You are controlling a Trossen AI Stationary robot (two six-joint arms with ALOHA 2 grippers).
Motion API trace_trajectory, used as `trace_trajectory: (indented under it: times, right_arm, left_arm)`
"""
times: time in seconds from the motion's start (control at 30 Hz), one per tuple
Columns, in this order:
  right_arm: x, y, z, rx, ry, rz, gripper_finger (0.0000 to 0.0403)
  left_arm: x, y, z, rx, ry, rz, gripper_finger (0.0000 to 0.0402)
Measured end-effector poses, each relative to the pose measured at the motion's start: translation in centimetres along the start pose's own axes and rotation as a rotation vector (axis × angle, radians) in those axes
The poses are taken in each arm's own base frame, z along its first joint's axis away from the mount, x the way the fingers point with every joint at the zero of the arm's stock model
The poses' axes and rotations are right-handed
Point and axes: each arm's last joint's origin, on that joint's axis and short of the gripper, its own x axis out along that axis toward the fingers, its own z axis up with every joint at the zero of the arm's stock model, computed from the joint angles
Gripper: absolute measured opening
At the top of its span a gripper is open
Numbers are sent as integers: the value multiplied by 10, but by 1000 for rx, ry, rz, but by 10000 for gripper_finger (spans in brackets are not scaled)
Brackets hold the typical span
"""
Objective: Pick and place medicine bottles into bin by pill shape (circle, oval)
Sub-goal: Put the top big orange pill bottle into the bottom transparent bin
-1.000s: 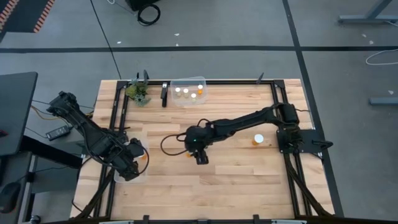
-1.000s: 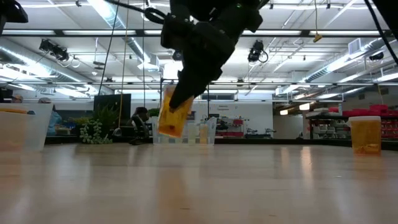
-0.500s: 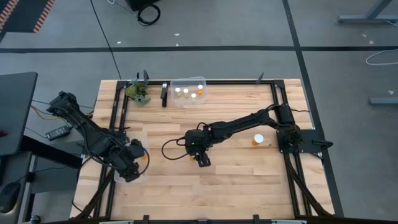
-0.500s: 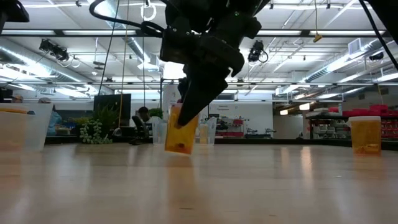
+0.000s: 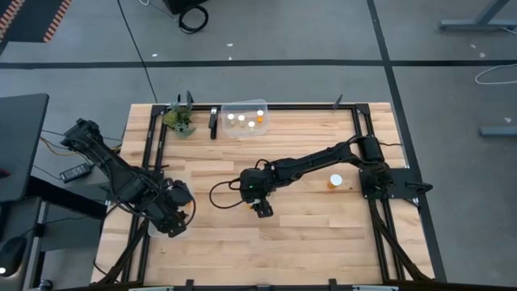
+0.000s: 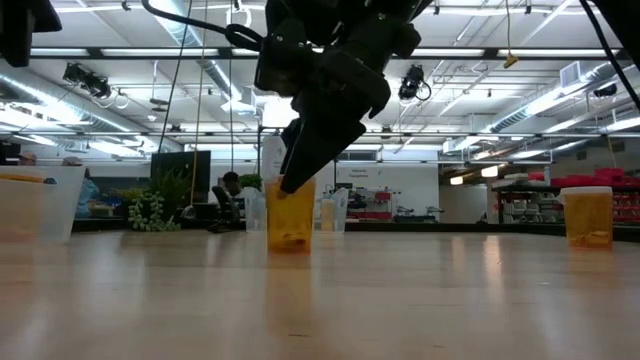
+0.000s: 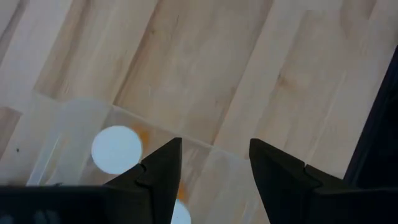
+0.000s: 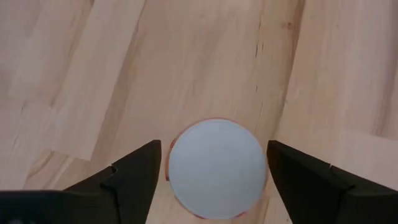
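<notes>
One amber medicine bottle (image 6: 290,212) with a white cap (image 8: 216,167) stands upright on its base near the table's middle. My right gripper (image 5: 260,208) is above it, slanting down and open. Its fingers stand on either side of the cap with narrow gaps. My left gripper (image 7: 214,162) hangs open and empty over a clear bin (image 7: 74,118) at the table's left edge. That bin holds capped bottles (image 7: 116,149). Another bottle (image 5: 335,182) stands alone at the right.
A clear bin (image 5: 244,120) with several bottles sits at the far edge, beside a small green plant (image 5: 179,120). Black frame rails (image 5: 355,129) run along the table's sides. Bare wood lies toward the near edge (image 5: 307,250).
My right gripper has come down with the bottle and let go of it. The bottle hung tilted and clear of the table. It now stands upright on the wood.
</notes>
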Motion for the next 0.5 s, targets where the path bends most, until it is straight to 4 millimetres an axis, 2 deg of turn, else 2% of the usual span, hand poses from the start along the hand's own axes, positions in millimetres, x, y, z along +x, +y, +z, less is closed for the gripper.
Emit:
trace_trajectory:
  times: [0.23, 0.5]
  right_arm:
    - [0, 0, 1, -13, -13, -6, 301]
    - [-28, 1, 10, -53, -74, -33, 302]
  left_arm:
    - [3, 5, 10, -25, -31, 28, 215]
    - [5, 2, 27, 5, -121, -34, 224]
